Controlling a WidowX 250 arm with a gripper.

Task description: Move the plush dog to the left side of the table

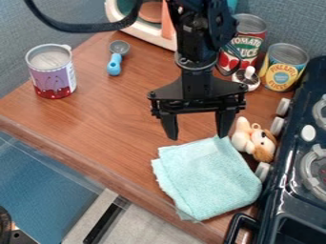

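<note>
The plush dog [242,137], cream with a brown head, lies at the right side of the wooden table [115,112], between a folded light-blue cloth [210,178] and the knobs [277,126] along the front of a dark toy stove [286,181]. The cloth is spread just beside it, toward the table's near edge. Left of the dog, the black gripper [197,137] hangs down over the upper edge of the cloth, its two fingers spread wide apart and pointing downward. Behind the dog, farther up the table, sits a small white round item with a knob on top [248,77], near an upright yellow-labelled can [282,71] and an upright red can of tomato sauce [245,45]. Well apart from these, toward the upper left, lies a measuring spoon [115,65] with a blue handle, and farther left stands a purple-and-red can [53,74]. At the back is a white toy with orange parts [167,40]
</note>
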